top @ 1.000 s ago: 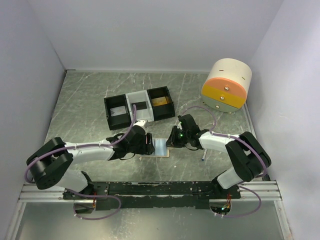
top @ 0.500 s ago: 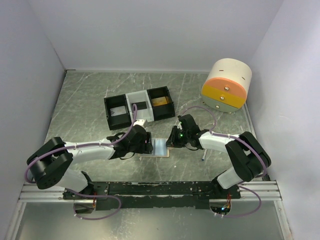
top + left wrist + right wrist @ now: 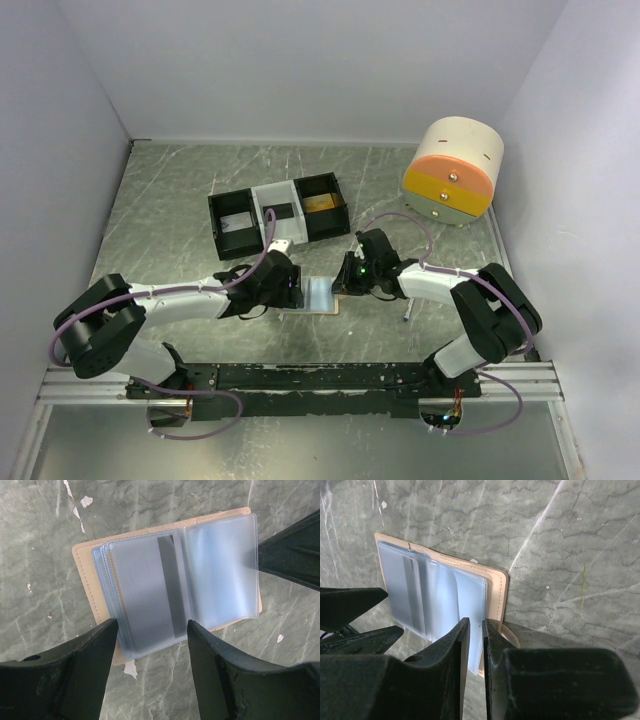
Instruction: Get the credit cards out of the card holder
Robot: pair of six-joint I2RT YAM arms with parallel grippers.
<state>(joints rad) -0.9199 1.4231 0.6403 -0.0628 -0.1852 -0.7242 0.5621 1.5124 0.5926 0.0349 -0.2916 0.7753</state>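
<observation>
The marbled surface (image 3: 180, 200) is reached across by both arms, which meet at its near middle. The left hand (image 3: 152, 630) is held open, its fingers straddling the sleeve edge facing it. The right hand (image 3: 476, 625) is nearly closed, pinching the opposite edge. Between them the card holder (image 3: 320, 293) is laid open flat, its long axis running hand to hand. A card (image 3: 145, 595) is glimpsed inside the sleeve nearest the left hand, which is therefore judged better placed to draw it out.

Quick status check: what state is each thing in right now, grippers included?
card holder: open, lying flat, sleeves fanned
left gripper: open, fingers astride the holder's near edge
right gripper: closed on the holder's opposite edge
tray: upright, items in its compartments
drawer unit: all drawers shut
</observation>
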